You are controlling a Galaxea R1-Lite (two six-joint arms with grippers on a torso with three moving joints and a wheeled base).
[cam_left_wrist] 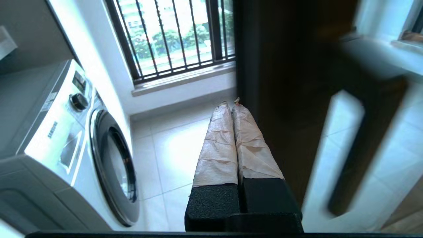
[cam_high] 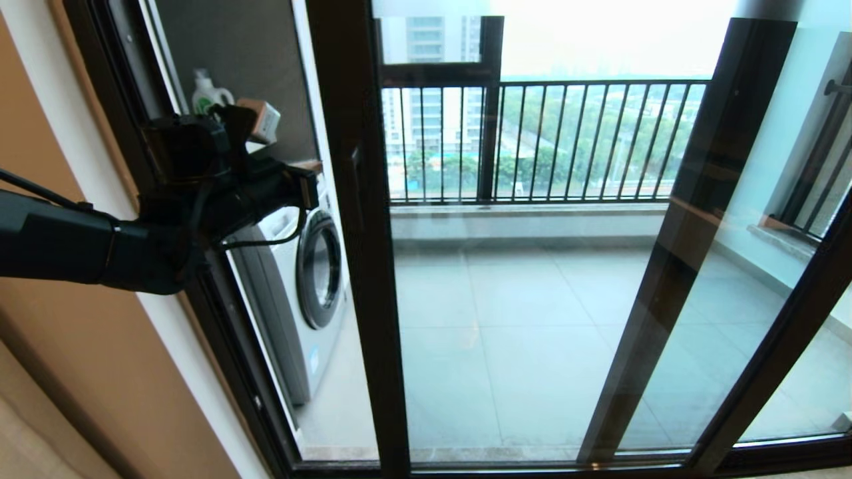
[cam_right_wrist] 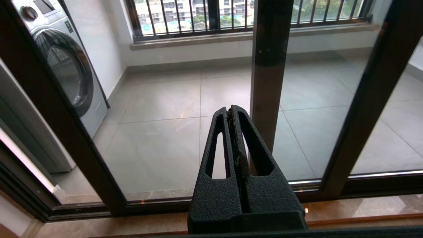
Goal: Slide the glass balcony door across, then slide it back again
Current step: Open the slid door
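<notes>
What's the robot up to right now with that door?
Left hand shut, beside the door stile. Right hand shut, held back. Glass balcony door partly open. Nothing blocking.

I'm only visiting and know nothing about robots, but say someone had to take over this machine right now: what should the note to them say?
Left gripper: shut, holding nothing, raised in the gap beside the glass balcony door's handle stile, in front of the washing machine.
Right gripper: shut, empty, low down and pointing at the glass.
Door: partly slid, with a gap on the washing-machine side.
Done or left: one moment cannot show which stroke this is. Check, then finish the slide across and back.
</notes>
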